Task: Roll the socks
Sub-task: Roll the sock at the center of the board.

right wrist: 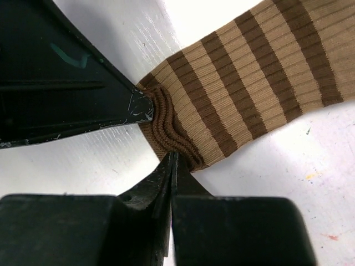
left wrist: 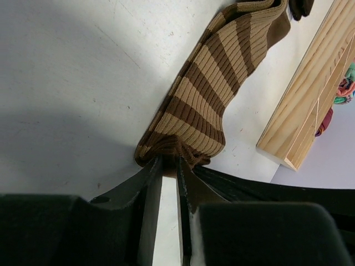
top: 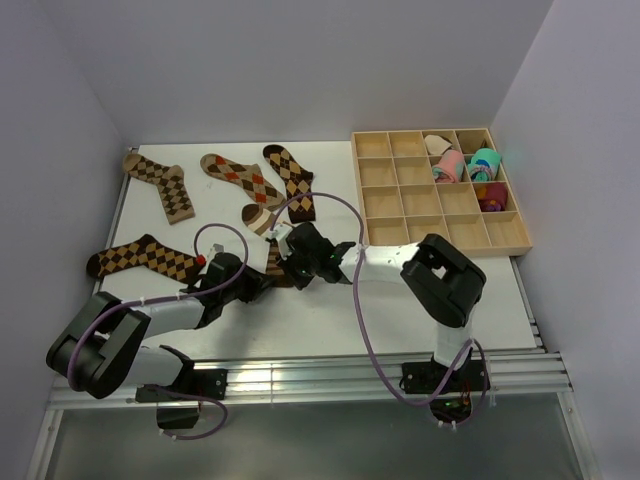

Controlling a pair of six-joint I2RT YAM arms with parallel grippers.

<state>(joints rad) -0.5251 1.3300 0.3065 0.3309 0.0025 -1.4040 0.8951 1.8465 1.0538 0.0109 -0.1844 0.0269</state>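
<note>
The brown-and-cream striped sock [top: 262, 219] lies flat on the white table [top: 330, 320], left of centre. Both grippers meet at its near end. My left gripper [top: 266, 283] is shut on that bunched end, as the left wrist view [left wrist: 169, 162] shows, with the sock [left wrist: 205, 94] stretching away from it. My right gripper [top: 289, 266] is shut on the ribbed cuff edge [right wrist: 166, 130] in the right wrist view [right wrist: 173, 156], where the sock [right wrist: 249, 83] runs up to the right. A left finger [right wrist: 83, 94] touches the cuff from the left there. Four argyle socks lie flat: three at the back [top: 160, 182] [top: 240, 177] [top: 290, 182] and one at the left [top: 145, 260].
A wooden compartment tray [top: 400, 215] stands at the back right, close to the striped sock; its corner shows in the left wrist view [left wrist: 310, 111]. Pink and teal rolled bundles [top: 455, 165] sit in its far right compartments. White walls close the table on three sides.
</note>
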